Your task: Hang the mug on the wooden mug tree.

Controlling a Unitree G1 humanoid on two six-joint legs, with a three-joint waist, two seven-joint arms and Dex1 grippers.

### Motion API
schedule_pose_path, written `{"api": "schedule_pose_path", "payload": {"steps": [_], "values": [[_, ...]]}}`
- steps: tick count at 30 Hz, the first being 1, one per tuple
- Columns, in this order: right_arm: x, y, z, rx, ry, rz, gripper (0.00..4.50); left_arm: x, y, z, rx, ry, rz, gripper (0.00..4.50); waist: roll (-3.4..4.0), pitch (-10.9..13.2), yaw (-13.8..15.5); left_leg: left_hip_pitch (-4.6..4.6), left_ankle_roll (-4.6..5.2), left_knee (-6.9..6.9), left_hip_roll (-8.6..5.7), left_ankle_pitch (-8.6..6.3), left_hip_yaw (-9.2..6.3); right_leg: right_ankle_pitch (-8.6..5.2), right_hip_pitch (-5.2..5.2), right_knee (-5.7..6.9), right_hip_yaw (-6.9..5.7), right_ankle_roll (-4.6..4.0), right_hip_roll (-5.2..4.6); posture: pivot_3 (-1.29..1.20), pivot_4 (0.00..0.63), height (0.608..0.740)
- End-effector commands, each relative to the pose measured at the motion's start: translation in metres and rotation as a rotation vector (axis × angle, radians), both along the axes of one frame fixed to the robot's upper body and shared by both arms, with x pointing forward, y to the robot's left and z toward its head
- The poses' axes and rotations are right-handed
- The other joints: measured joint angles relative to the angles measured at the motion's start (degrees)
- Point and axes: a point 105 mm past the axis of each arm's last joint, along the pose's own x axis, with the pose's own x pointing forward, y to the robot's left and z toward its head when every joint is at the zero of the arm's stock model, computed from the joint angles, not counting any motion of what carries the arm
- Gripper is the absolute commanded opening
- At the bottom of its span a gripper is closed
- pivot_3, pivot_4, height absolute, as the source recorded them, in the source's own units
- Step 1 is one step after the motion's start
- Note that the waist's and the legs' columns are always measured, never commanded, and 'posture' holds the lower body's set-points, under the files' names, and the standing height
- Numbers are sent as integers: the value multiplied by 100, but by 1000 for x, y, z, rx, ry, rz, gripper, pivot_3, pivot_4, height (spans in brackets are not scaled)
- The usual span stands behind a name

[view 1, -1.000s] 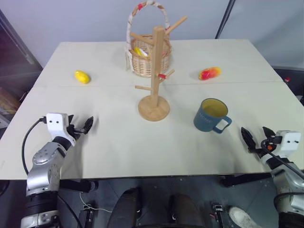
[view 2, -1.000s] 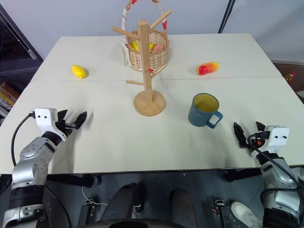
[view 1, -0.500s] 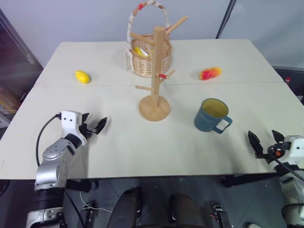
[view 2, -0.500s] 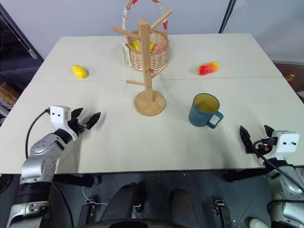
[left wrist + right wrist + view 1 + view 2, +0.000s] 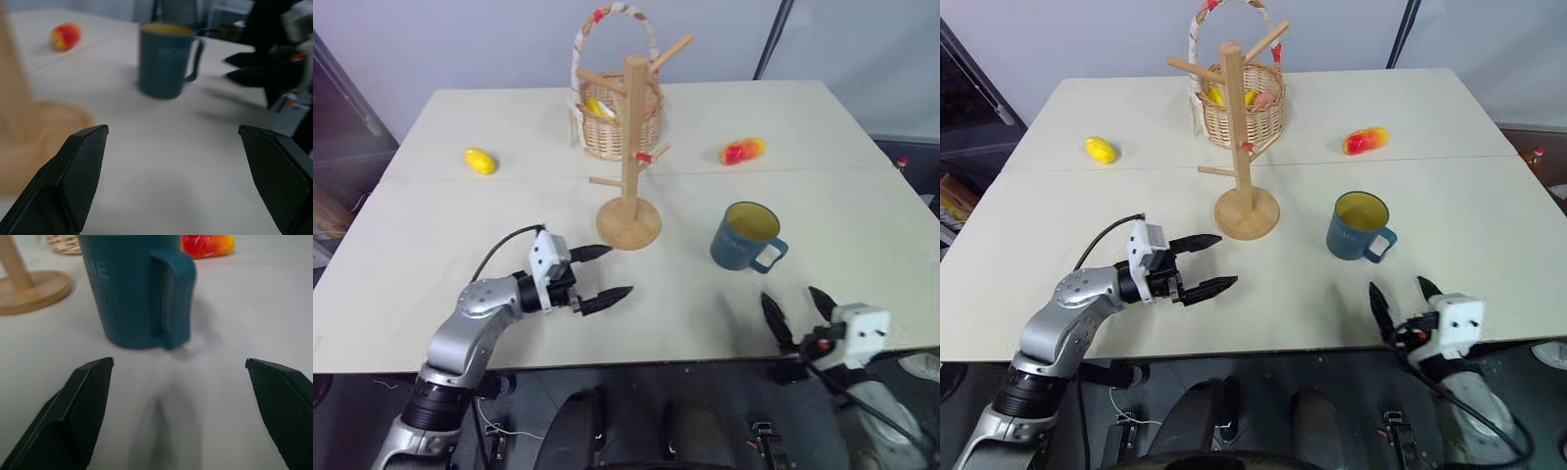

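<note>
Both arms are swinging inward vs a sec ago: my left gripper [image 5: 596, 273] is now pointing across the table [image 5: 460, 206] toward the mug [image 5: 745, 236], just in front of the mug tree [image 5: 630, 157] base; my right gripper [image 5: 1398, 301] is sliding in from the right edge, lining up w/ the mug. Both are standing wide, holding nothing. Mug is sitting upright on the table right of the tree, apart from it, handle [image 5: 170, 298] facing my right gripper. Basket [image 5: 612, 116] is sitting behind the tree, fruit well apart.

Step in hand, I'm judging: approach for the pick. Best to be keeping the right gripper level, centred on the handle or body, closing only once the fingers are straddling it; left staying clear of the tree base.
</note>
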Motion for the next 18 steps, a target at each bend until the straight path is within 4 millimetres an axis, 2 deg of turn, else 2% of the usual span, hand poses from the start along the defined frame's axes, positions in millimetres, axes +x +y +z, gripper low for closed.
{"api": "schedule_pose_path", "payload": {"steps": [1, 10, 18], "values": [[9, 0, 3, -47, -41, -83, 4453, -12, -18, 17, -22, -60, -96, 4500, -1, 0, 11, 0, 0, -1, 0, 0, -1, 0, 1, -1, -1, 0, 1, 0, 150, 740], [21, -14, -3, -76, -55, -189, 4453, -24, -29, 29, -36, -89, -157, 4500, 0, 0, -4, 2, 16, -1, -3, 10, -1, 2, 14, 10, -4, 5, 11, 0, 150, 740], [30, -19, -1, -91, -73, -211, 4453, -25, -30, 29, -39, -91, -159, 4500, 0, 0, 3, 2, 17, 2, -3, 11, -1, 2, 15, 15, -12, 6, 20, 0, 150, 740]]}}
